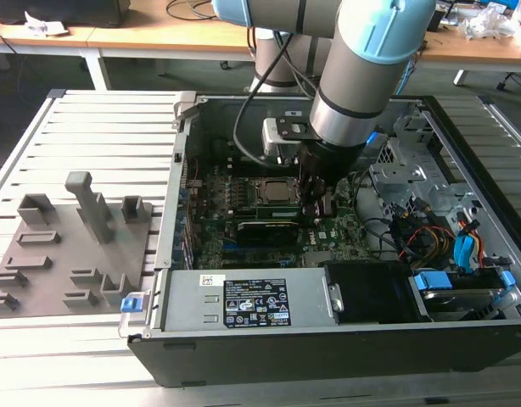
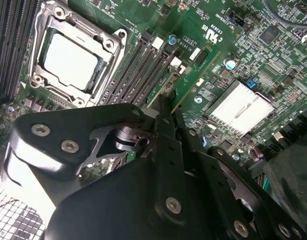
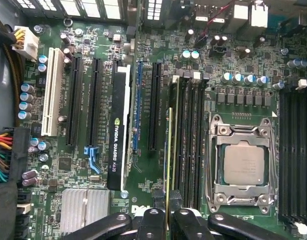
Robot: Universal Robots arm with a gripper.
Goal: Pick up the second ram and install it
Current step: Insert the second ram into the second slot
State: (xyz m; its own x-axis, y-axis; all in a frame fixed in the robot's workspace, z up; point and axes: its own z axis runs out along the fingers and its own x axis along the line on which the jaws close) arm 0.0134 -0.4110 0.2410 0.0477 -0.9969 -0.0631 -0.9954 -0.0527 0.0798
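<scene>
One thin green circuit-board stick (image 3: 169, 150) pinched edge-on in black tool (image 3: 166, 210), beside square silver-topped CPU (image 3: 242, 164); needs squaring over black memory slot (image 3: 186, 135), pressing evenly.

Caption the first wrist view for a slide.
End effector holds a green memory stick edge-on over the slots beside the processor.

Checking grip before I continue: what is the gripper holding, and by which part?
The gripper is shut on the memory stick, clamping one end of the thin green board edge-on, beside the memory slots.
</scene>
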